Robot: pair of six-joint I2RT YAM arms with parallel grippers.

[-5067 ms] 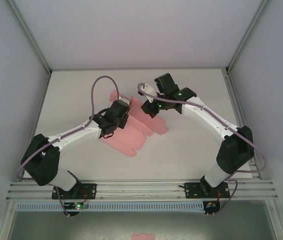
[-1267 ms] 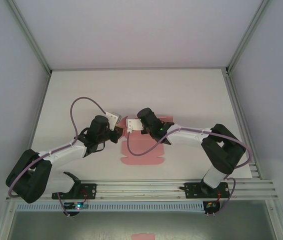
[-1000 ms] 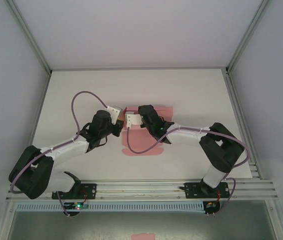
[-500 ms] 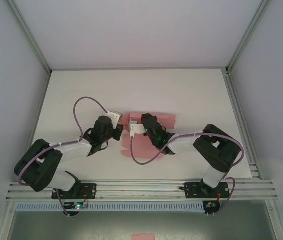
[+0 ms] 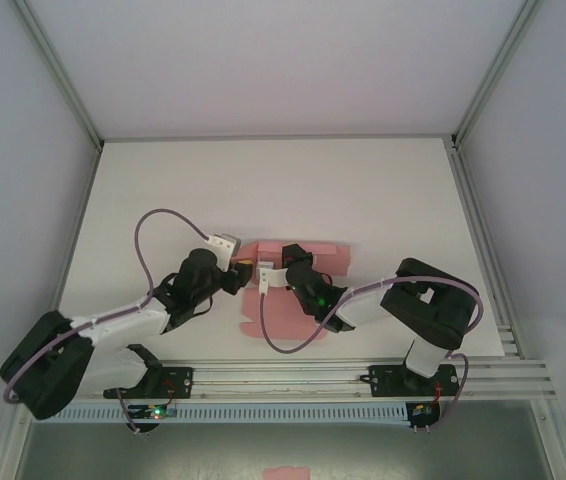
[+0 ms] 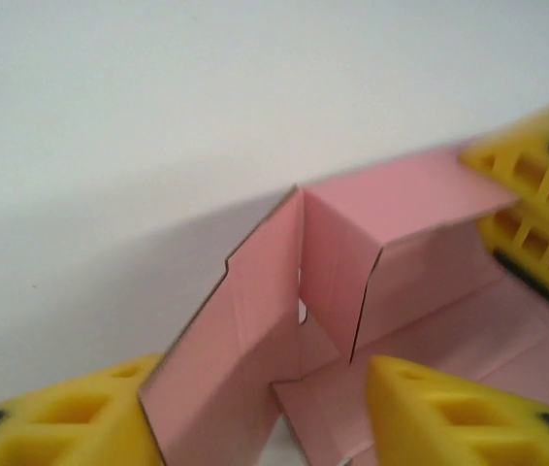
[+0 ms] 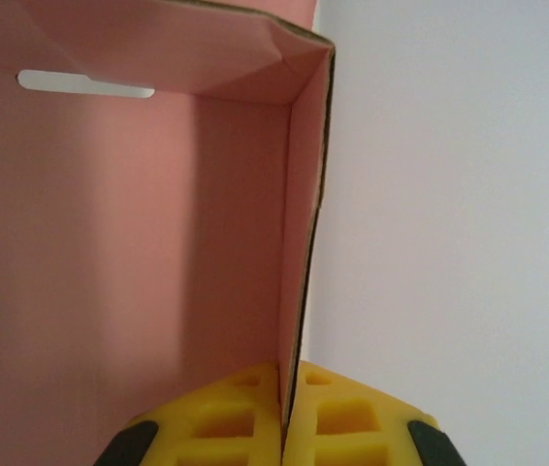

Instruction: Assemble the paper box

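Observation:
The paper box (image 5: pixel 298 312) is a pink creased card sheet lying mid-table, with its left end folded up into walls. In the left wrist view two raised pink flaps (image 6: pixel 284 282) meet at a corner. My left gripper (image 6: pixel 260 388) stands open around them, and one flap leans on its left finger (image 6: pixel 71 422). My right gripper (image 7: pixel 284 379) is shut on the edge of an upright box wall (image 7: pixel 299 233), beside a panel with a slot (image 7: pixel 85 84). From above, the left gripper (image 5: pixel 238 273) and the right gripper (image 5: pixel 266 276) meet at the box's left end.
The white table (image 5: pixel 163 190) extends far beyond and to both sides of the box. A metal rail (image 5: pixel 283 380) runs along the near edge with both arm bases. A small pink patch (image 5: pixel 285 472) lies below the rail. Purple cables loop over both arms.
The sheet lay diagonally at first and now sits square and nearer the rail. Both grippers have drawn back toward the near edge, still together at the box's left end.

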